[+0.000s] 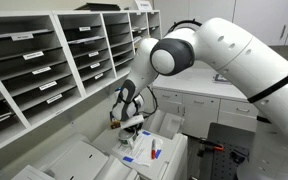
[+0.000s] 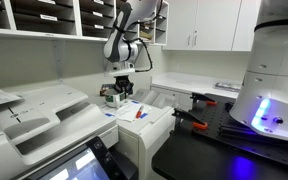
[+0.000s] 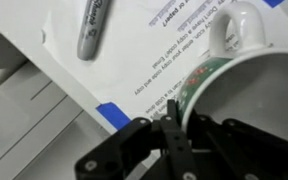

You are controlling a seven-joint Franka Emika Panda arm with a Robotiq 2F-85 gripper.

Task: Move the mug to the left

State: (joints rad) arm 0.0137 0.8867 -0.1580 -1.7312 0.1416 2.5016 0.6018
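Observation:
The mug (image 3: 246, 75) is whitish-grey with a green and red pattern under the rim and a darker inside; its handle points to the top of the wrist view. It rests on a printed sheet (image 3: 144, 55). My gripper (image 3: 184, 120) is shut on the mug's wall, with one finger outside the rim and the other inside the mug, mostly hidden in the dark. In both exterior views the gripper (image 1: 131, 117) (image 2: 117, 88) hangs straight down onto the mug (image 1: 134, 128) (image 2: 112, 99) on the white machine top.
A grey marker (image 3: 92, 28) lies on the sheet beside the mug. Small blue and red items (image 1: 152, 150) (image 2: 141, 112) lie on paper nearby. Mail-sorter shelves (image 1: 44, 60) stand behind. A printer (image 2: 29, 120) stands close by, and a black table (image 2: 214, 135) is alongside.

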